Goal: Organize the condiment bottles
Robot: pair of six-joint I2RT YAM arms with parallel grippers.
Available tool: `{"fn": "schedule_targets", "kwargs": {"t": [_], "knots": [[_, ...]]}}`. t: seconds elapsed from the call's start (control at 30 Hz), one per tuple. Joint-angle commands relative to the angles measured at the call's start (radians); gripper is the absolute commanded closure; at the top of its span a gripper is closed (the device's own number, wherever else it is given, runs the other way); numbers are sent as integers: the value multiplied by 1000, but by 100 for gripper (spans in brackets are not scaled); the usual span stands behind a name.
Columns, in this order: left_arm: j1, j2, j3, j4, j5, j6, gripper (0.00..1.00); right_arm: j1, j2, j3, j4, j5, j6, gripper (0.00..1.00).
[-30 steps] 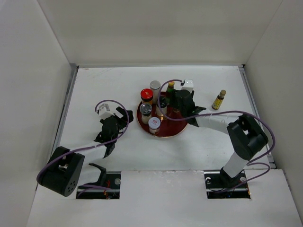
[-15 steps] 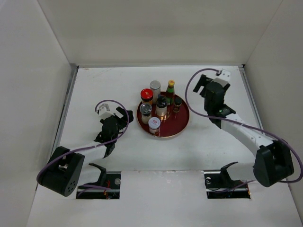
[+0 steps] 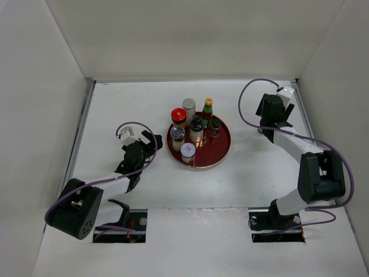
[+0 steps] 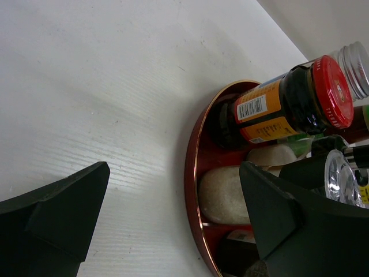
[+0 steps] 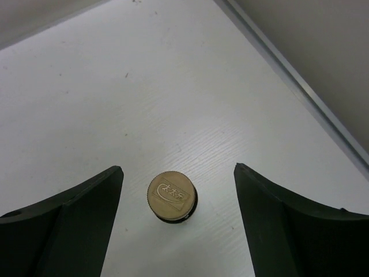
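Note:
Several condiment bottles stand on the round dark-red tray (image 3: pixel 222 151): a red-capped jar (image 3: pixel 179 115), a silver-capped shaker (image 3: pixel 189 104), a green bottle with a yellow top (image 3: pixel 207 106), a black-capped bottle (image 3: pixel 197 124) and a white-capped jar (image 3: pixel 188 151). One small bottle with a gold cap (image 5: pixel 171 194) stands alone on the table at the back right. My right gripper (image 5: pixel 177 170) is open and hangs right above it, with the cap between the fingers; in the top view the gripper (image 3: pixel 272 118) hides this bottle. My left gripper (image 3: pixel 147 142) is open and empty beside the tray's left rim (image 4: pixel 193 173), facing the red-capped jar (image 4: pixel 288 104).
White walls enclose the table. A metal strip (image 5: pixel 300 86) runs along the right edge, close behind the gold-capped bottle. The right arm's purple cable (image 3: pixel 248 92) loops over the back right of the table.
My right gripper has left the tray and swung to the back right, now above the gold-capped bottle. A small dark-capped bottle stays on the tray where it was. The left arm has not moved.

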Motion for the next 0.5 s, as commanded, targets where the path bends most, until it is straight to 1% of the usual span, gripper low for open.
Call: {"fn": "schedule_targets", "kwargs": {"t": [0.0, 0.1, 0.2, 0.33, 0.47], "knots": [[4, -4, 17, 51, 15, -8, 2, -20, 30, 74, 2, -45, 14, 22], [1, -17, 12, 51, 5, -8, 1, -20, 55, 87, -6, -59, 19, 34], [6, 2, 19, 46, 8, -8, 1, -23, 65, 99, -18, -64, 20, 55], [1, -9, 17, 45, -3, -8, 1, -17, 47, 95, -20, -57, 23, 64], [6, -11, 16, 43, -1, -8, 0, -8, -43, 70, -8, -41, 39, 66]]}}
